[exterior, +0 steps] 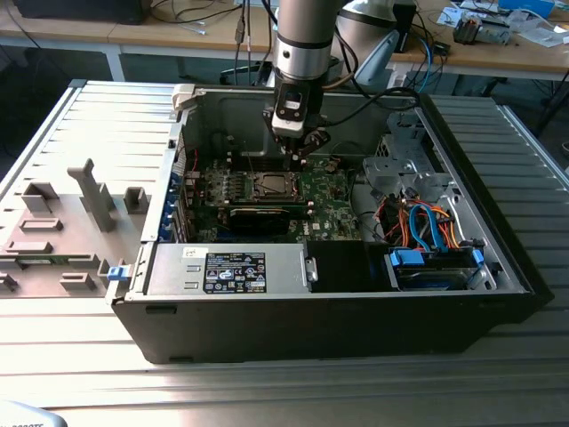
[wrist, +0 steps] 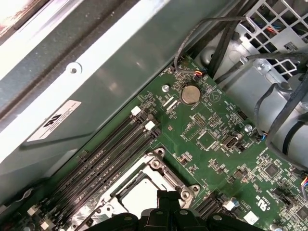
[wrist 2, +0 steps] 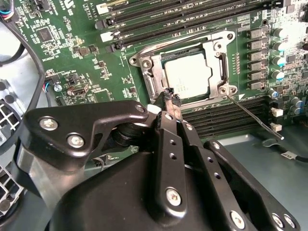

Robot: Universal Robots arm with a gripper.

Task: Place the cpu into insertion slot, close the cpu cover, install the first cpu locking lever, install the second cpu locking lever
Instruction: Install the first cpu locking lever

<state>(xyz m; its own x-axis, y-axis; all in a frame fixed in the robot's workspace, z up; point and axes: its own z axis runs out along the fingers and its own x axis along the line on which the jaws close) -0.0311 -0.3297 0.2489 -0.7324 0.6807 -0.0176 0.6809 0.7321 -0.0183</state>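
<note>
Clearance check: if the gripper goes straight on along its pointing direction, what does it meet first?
Most likely the cpu cover, at its frame edge beside the cpu. The gripper looks just above it; depth unclear.

Your arm [exterior: 302,44] is a silver-grey cylinder with black cables [exterior: 347,62] trailing beside it. Its hand [wrist 2: 171,98] is matte black: flat linkage plates fastened with bright silver screws [wrist 2: 173,196] (small bare holes run down the middle link), narrowing to slim fingertips [wrist 2: 167,94].

A lab: cluttered workbenches [exterior: 498,55], cables [exterior: 242,36], opened computer case [exterior: 311,325].
</note>
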